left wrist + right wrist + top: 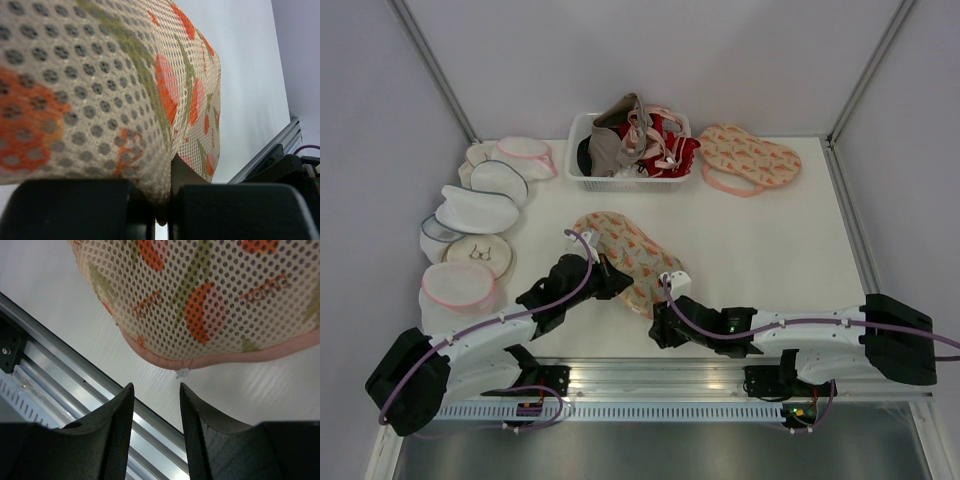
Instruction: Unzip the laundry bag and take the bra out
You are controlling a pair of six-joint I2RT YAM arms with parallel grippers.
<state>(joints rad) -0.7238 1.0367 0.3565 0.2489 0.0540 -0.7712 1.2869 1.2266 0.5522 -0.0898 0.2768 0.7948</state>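
Note:
The laundry bag (623, 254), peach mesh with tulip print and pink trim, lies mid-table. My left gripper (613, 277) is shut on a fold of its fabric at its near left side. In the left wrist view the bag (100, 75) bulges up from between my left gripper's (162, 202) closed jaws. My right gripper (656, 312) sits at the bag's near end. It is open (156, 392) with nothing between its fingers. Just beyond its fingertips is the bag's pink edge (225, 357) with a small white tag (182, 373). A red bra is visible in the basket at the back.
A white basket (582, 128) of red, pink and grey garments stands at the back. A second tulip-print pouch (750, 158) lies to its right. Several white mesh round pouches (480, 210) crowd the left side. The metal rail (60, 370) at the table's near edge runs under my right gripper.

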